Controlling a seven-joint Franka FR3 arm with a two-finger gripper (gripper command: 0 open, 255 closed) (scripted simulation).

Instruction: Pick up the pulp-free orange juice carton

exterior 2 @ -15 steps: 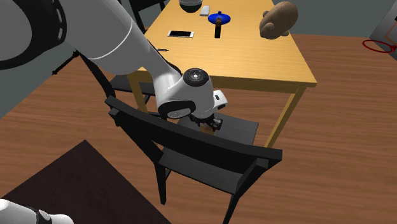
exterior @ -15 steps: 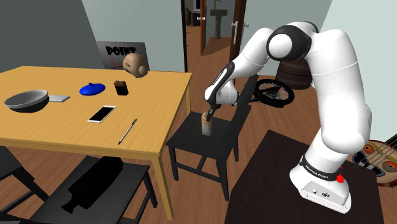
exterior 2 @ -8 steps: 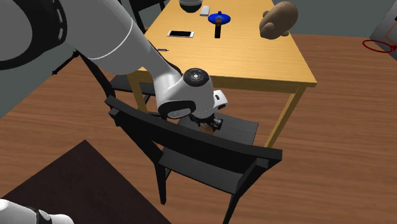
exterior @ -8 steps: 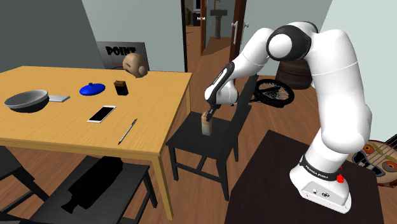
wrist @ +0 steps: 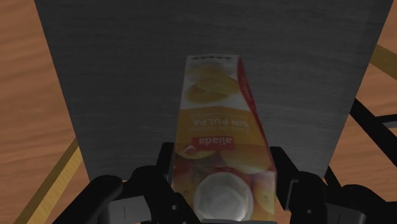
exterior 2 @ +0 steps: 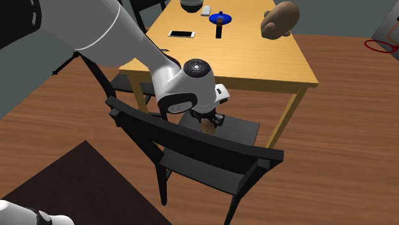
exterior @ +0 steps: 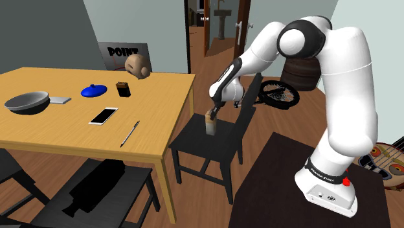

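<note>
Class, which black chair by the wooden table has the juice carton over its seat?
The chair at the table's short end, nearest the robot's stand: the carton is there, clasped in the gripper's jaws. The other chair sits along the long side.

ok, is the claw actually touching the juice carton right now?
Touching. In the wrist view the claw has its two black fingers pressed flush against opposite sides of the orange juice carton near its top, with no gap visible on either side.
</note>
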